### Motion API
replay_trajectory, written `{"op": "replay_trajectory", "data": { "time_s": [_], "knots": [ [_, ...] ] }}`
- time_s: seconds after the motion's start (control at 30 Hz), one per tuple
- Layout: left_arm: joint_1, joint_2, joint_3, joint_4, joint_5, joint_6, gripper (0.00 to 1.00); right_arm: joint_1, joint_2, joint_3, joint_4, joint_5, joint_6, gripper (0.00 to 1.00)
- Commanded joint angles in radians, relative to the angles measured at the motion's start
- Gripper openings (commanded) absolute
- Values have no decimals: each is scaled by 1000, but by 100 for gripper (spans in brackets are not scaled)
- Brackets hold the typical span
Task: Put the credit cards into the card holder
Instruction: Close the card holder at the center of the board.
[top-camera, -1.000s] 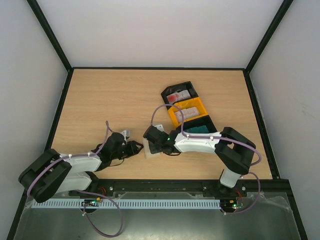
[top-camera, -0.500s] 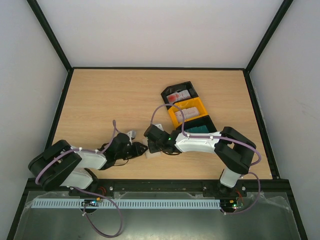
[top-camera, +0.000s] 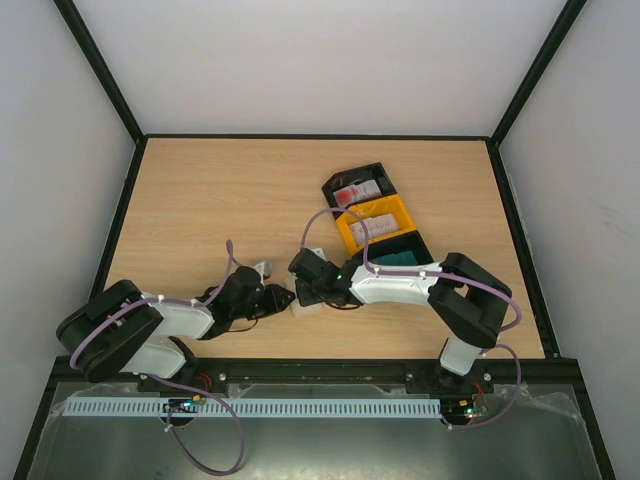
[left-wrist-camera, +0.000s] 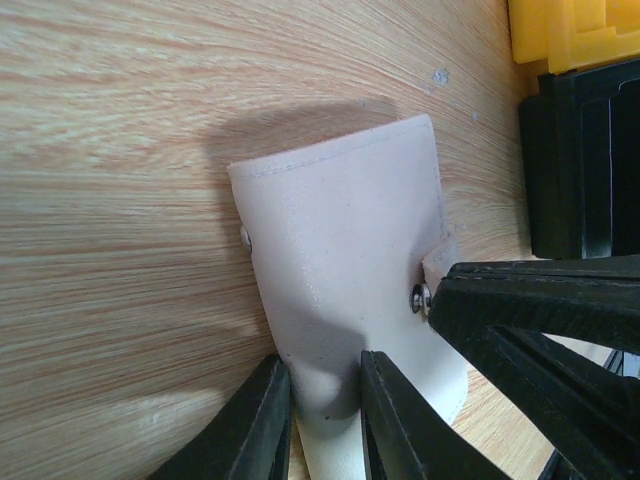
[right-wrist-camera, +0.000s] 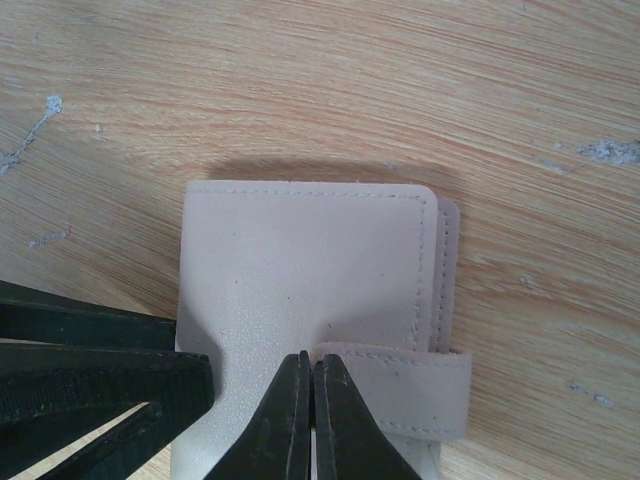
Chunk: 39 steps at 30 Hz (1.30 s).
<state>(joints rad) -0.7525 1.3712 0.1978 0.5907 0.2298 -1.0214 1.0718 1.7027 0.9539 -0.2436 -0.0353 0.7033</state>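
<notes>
My left gripper (left-wrist-camera: 322, 375) is pinching the near edge of the holder (left-wrist-camera: 340, 240). A fold of the pale material bulges up between its two fingers. My right gripper (right-wrist-camera: 311, 360) has its fingers pressed together on the thin end of the strap. The tips rest on top of the holder, right at the end of the strap (right-wrist-camera: 400, 390) that wraps over its side.

The holder lies flat on the table (top-camera: 220, 200), folded shut, just in front of the two arm bases and between the grippers. A small metal snap (left-wrist-camera: 415, 296) shows at the strap side.

I judge I'm at the opening step. No card is in either gripper, and the holder has to come open before anything can go in. For the next move I want the left grip firm enough to anchor the holder. The right tips then need to keep hold of the strap end and pull it off the snap without dragging the whole thing across the wood. The material is soft and flexes, so I expect it to buckle rather than lift cleanly.

The cards (top-camera: 357, 192) sit in a row of three bins (top-camera: 347, 236) beyond my right arm, near but apart from the holder. The far black bin has white ones with red print, the orange one has pale ones, and the near black one has teal ones.

The table is light wood grain with a few scuffs, edged by a black frame. Plain white walls (top-camera: 320, 60) close it in on three sides.
</notes>
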Motion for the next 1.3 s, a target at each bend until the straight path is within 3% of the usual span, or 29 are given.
{"op": "replay_trajectory", "data": {
  "time_s": [0.0,0.67,1.27],
  "knots": [
    [-7,28,-5,-119,-34,9,22,-2,36,6,-24,-11,-1,2],
    [-7,34,-3,-124,-37,12,22,-3,38,-75,7,-12,58,2],
    [-8,22,-3,-146,-44,14,22,-119,-25,-336,429,-253,223,2]
  ]
}}
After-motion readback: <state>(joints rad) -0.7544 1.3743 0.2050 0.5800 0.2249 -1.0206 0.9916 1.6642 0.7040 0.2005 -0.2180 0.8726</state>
